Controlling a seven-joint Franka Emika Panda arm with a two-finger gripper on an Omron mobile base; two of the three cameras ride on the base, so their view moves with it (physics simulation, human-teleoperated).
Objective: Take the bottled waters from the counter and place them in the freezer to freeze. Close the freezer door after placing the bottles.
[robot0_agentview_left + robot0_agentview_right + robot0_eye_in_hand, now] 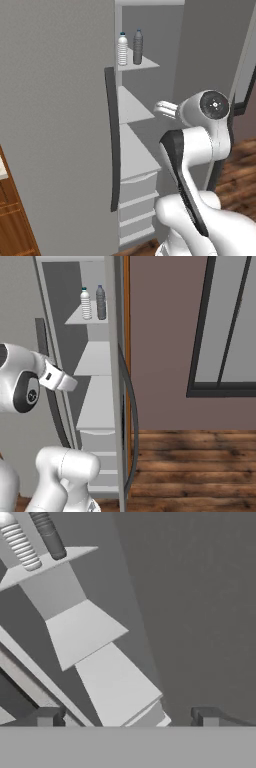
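We note two ribbed plastic bottled waters (123,49) (138,47) standing upright, side by side, on the top flat white shelf (145,64) of the open freezer (150,90). Smooth grey freezer door (119,381) ajar. Gripper (127,718) spread wide and empty, dark blocky tips well below the bottles.

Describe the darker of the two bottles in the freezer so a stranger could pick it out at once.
Look into the open freezer, the tall grey compartment with white shelves stacked above white drawers. On the top shelf stand two upright bottled waters side by side. The one meant is the right-hand bottle: dark grey and ribbed, while its neighbour is white and also ribbed.
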